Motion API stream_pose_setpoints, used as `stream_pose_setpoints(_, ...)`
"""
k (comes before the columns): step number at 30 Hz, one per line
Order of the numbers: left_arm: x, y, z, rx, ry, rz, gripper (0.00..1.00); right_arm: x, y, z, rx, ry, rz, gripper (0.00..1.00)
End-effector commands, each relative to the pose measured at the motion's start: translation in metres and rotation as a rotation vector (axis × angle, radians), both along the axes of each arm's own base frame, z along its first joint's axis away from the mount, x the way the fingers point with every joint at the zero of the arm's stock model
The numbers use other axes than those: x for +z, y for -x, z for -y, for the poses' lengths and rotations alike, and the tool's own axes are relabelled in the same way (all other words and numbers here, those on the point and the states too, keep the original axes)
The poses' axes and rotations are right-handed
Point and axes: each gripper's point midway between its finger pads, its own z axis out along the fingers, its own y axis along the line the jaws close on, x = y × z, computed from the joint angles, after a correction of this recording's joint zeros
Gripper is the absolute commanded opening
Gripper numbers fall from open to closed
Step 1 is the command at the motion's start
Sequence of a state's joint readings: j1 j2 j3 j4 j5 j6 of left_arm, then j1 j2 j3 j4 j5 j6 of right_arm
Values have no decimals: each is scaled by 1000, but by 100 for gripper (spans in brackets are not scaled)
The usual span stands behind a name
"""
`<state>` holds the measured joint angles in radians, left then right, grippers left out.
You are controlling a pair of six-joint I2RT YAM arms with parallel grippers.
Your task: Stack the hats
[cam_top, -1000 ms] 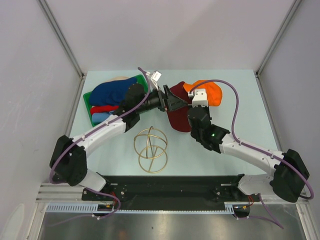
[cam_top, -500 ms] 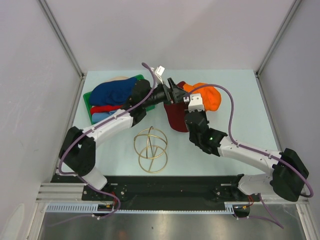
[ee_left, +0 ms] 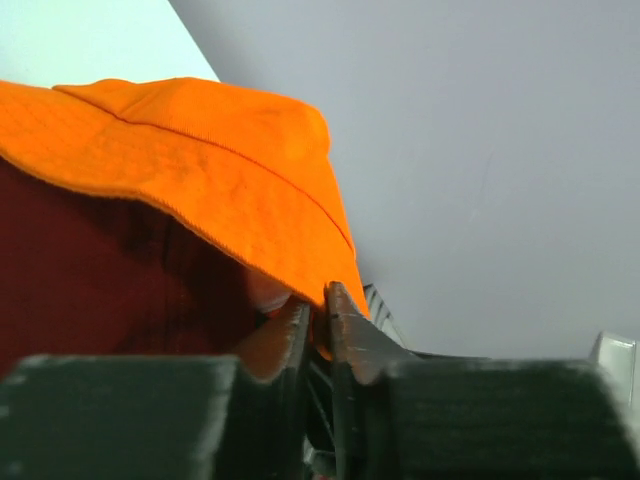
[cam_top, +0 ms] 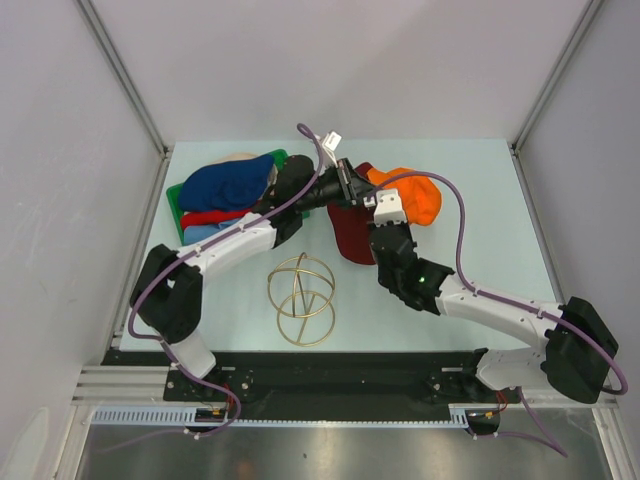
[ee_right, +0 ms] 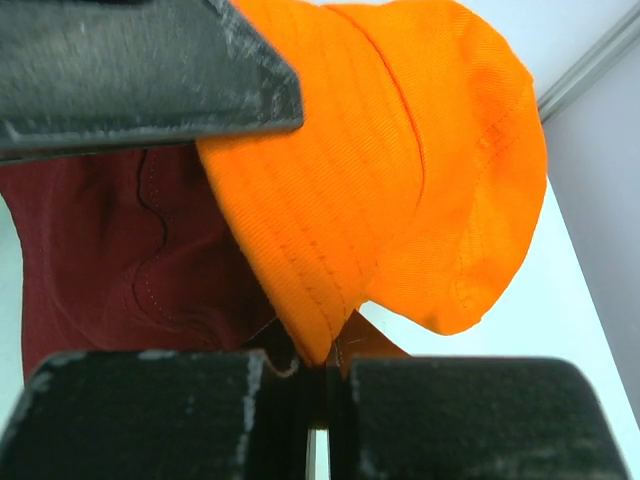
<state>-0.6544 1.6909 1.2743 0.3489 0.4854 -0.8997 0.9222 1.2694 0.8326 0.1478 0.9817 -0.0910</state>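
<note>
Leftward, several hats (cam_top: 225, 185) in green tray (cam_top: 174, 198).

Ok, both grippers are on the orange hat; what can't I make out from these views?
- Top external: the left arm and right arm cover both grips on the orange hat.
- Top external: the navy hat and the left arm hide most of the hats in the green tray.
- Left wrist: the maroon hat is shadowed and cropped; whether the left gripper caught it too is unclear.
</note>
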Motion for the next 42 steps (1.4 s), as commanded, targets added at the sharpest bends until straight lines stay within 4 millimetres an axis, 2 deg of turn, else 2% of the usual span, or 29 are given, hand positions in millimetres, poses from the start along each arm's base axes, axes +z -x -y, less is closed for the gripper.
stream_pose_setpoints(1,27,3,5,-31,23,64,5,22,0,-6,6,-78,61,0)
stream_pose_setpoints(2,29,3,4,-33,17,74,0,23,1,-4,-3,-78,63,0)
stream_pose_setpoints(4,31,4,-2,-40,-4,99,0,29,1,1,-25,-66,62,2)
stream_pose_setpoints(6,29,4,-10,-40,-19,108,0,37,5,7,-22,-49,51,26)
stream_pose_setpoints(7,25,-1,-18,-31,-38,113,0,42,6,6,0,-55,48,41)
stream_pose_setpoints(8,22,3,-23,-49,-48,115,0,54,8,5,20,-70,53,69)
stream_pose_setpoints(9,16,-2,-31,-42,-68,101,0,59,15,8,49,-63,35,79)
stream_pose_setpoints(11,8,0,-37,-59,-92,110,0,73,22,-1,149,-96,25,93)
stream_pose_setpoints(12,3,0,-41,-67,-107,102,0,82,31,1,193,-110,24,96)
stream_pose_setpoints(13,-2,1,-43,-70,-125,111,0,84,37,-7,267,-123,10,100)
stream_pose_setpoints(16,-11,3,-52,-65,-156,115,0,107,50,-3,317,-178,19,100)
stream_pose_setpoints(18,-9,1,-58,-48,-147,123,0,123,51,7,290,-204,25,100)
stream_pose_setpoints(22,-11,-2,-68,-29,-139,117,0,128,41,16,297,-256,-30,100)
stream_pose_setpoints(24,-11,-3,-71,-21,-138,113,0,119,34,22,285,-277,-56,100)
stream_pose_setpoints(25,-9,-3,-72,-19,-132,113,0,112,25,32,263,-311,-79,100)
stream_pose_setpoints(28,-5,-7,-78,-3,-120,119,0,84,14,40,257,-335,-157,99)
stream_pose_setpoints(29,-3,-8,-79,3,-118,120,0,76,7,50,230,-348,-175,100)
stream_pose_setpoints(32,0,-8,-80,2,-118,125,0,56,1,58,221,-365,-218,100)
stream_pose_setpoints(34,0,-8,-81,1,-120,125,0,45,1,58,235,-365,-240,99)
stream_pose_setpoints(39,1,-10,-82,6,-126,126,0,36,4,52,287,-405,-254,96)
stream_pose_setpoints(42,4,-12,-83,14,-129,133,0,25,6,51,287,-422,-279,88)
